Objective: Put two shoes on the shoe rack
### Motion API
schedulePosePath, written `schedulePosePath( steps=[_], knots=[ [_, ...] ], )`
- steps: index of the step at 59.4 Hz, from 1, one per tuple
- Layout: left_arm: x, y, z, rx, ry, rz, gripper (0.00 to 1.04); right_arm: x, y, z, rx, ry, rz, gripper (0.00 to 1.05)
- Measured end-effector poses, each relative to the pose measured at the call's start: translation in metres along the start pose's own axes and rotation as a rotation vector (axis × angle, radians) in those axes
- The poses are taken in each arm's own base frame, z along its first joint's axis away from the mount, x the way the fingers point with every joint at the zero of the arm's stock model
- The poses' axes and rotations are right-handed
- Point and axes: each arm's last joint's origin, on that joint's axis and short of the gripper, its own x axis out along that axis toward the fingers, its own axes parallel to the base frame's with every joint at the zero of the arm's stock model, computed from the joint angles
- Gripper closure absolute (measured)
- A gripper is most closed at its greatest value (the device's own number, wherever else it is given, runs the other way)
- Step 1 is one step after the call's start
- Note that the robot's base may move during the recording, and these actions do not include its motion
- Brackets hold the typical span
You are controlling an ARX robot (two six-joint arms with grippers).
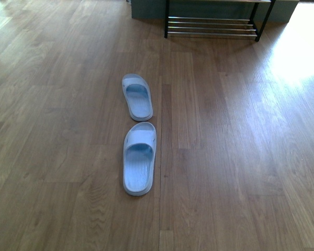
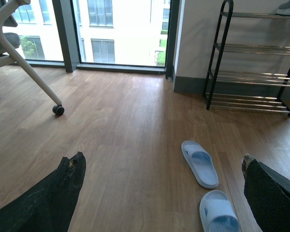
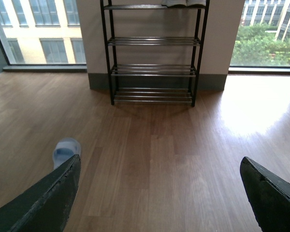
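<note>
The left tool (image 2: 162,159) and right tool (image 3: 159,162) have broad black fingers (image 2: 48,203) with rough, scuffed tips.

Shoe rack (image 3: 153,70) beyond one pale slide (image 3: 65,150)

Left pincer (image 2: 162,158) and right pincer (image 3: 159,161) each hover with jaws spread wide apart.

Bare wooden plank floor (image 1: 240,157) lies open either side of the near pale blue rubber slide (image 1: 139,158) and the far one (image 1: 137,97), set end to end. Nothing blocks the way to the black-framed, chrome-barred shoe rack (image 1: 209,27). A white wheeled chair leg (image 2: 26,55) stands well apart, by the window.
</note>
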Motion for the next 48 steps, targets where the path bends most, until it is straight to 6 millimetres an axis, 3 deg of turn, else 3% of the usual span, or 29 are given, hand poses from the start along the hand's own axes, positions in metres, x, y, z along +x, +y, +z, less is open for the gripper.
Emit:
schedulePosePath(
  steps=[48],
  knots=[
    [0.0,0.0,0.0,0.0,0.0,0.0,0.09,0.0,0.0,0.0,0.0,0.0,-0.001,0.09]
  ],
)
